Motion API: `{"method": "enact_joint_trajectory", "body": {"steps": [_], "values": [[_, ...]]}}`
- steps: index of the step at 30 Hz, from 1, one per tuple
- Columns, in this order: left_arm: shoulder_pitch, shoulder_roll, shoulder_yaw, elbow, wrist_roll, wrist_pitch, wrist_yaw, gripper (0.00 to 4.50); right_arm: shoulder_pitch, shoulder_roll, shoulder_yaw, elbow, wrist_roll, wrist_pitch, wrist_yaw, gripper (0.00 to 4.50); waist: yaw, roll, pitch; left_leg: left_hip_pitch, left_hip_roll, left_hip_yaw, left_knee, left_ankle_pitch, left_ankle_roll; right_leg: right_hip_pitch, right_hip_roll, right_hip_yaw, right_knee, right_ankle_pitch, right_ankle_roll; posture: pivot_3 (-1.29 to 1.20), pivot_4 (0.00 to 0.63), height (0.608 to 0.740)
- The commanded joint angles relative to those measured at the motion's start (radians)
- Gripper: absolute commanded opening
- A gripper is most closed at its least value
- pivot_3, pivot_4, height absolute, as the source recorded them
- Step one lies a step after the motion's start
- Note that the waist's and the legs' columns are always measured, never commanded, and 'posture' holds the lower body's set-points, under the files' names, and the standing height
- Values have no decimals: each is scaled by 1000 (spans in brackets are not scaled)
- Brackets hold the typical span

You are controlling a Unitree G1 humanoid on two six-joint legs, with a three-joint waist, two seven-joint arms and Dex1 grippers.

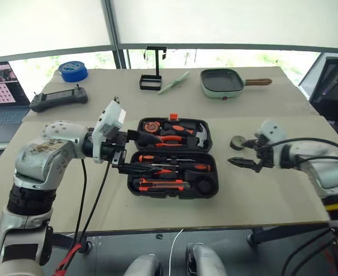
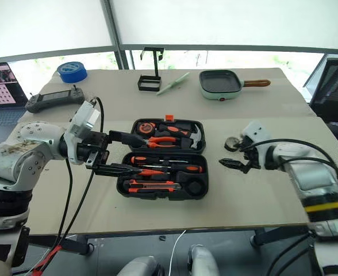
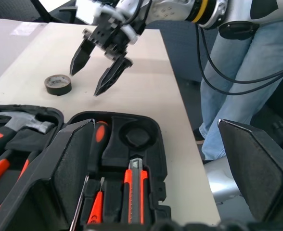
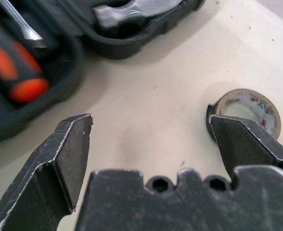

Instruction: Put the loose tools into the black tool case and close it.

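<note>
- Reaching toward the small dark grey tape roll (image 1: 237, 142), the right end effector (image 1: 242, 156) has its two black fingers spread wide and empty; the roll lies flat on the beige worktop (image 1: 272, 195) just beyond the fingertips, right of the case.
- Hovering at the left edge of the flat black plastic tool case (image 1: 173, 158), the left end effector (image 1: 135, 150) is likewise wide open and grips nothing, its fingers pointing right over the open halves.
- Both halves of the case lie open in the middle of the worktop; orange-and-black-handled screwdrivers (image 1: 175, 167) and an orange-black utility knife (image 1: 160, 184) sit in the near half's recesses.
- A round recess (image 3: 137, 137) near the knife looks vacant, probably meant for the roll.
- Judged by looks, the roll is light, stiff and low; pinching across its outer rim, or one finger inside the hole, should hold it.
- Its smooth side could slip on the worktop if nudged.
</note>
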Motion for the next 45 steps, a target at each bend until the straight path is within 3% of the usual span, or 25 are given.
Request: {"method": "enact_joint_trajectory", "body": {"steps": [1, 9, 13, 23, 27, 31, 35, 39, 45], "values": [[-1, 14, 13, -30, -5, -23, 23, 4391, -107, 30, 18, 185, -109, -83, -55, 4500, 0, 0, 0, -1, 0, 0, 0, 0, 0, 0, 0, 0, 0, 0, 0, 0, 150, 740], [9, 24, 13, -44, -13, -28, 44, 4391, -235, 109, -14, 454, -160, -148, -64, 4500, -17, 0, 0, -1, 0, 0, 1, 0, 0, -1, 0, -1, 1, 0, 0, 0, 150, 740], [5, 21, 7, -37, -6, -37, 51, 4500, -257, 133, -21, 501, -170, -212, -41, 3519, -24, 0, 0, -1, 0, 0, 1, 0, 0, -1, 0, -1, 1, 0, 0, 0, 150, 740], [2, 18, -15, -24, 6, -62, 48, 4500, -197, 106, -60, 427, -181, -276, -15, 51, -24, 0, 0, -1, 0, 0, 1, 0, -1, -1, 0, -1, 1, 0, 0, 0, 150, 740], [7, 24, -22, -23, 5, -63, 38, 4500, -108, 66, -125, 175, -62, -174, 125, 51, -23, 1, 0, -1, 0, 0, 1, 0, -1, -1, 0, -1, 1, 0, 0, 0, 150, 740], [53, 67, -50, -44, 13, -77, -25, 4500, 111, -71, -133, -361, 174, 61, 378, 51, -21, 5, 1, -3, 0, -1, 2, 0, -1, -2, 0, -1, 2, 0, 0, 0, 150, 740], [90, 93, -92, -32, 68, -158, -69, 4500, 227, -68, -95, -674, 249, 195, 308, 51, -22, 5, 1, -6, 1, -1, 2, 0, -1, -5, 0, -1, 1, 0, -1, 0, 150, 740], [91, 91, -105, -18, 88, -193, -79, 4500, 273, -46, -31, -794, 238, 211, 265, 51, -12, 5, 1, -5, 0, -2, 2, -1, -1, -4, 0, -1, 2, 1, -1, 0, 150, 740], [65, 86, -114, -15, 87, -184, -84, 4500, 257, -56, 96, -727, 80, 143, 208, 51, 2, 4, 1, -5, 0, -1, 2, 0, 0, -5, 0, -1, 1, 1, -1, 0, 150, 740]]}}
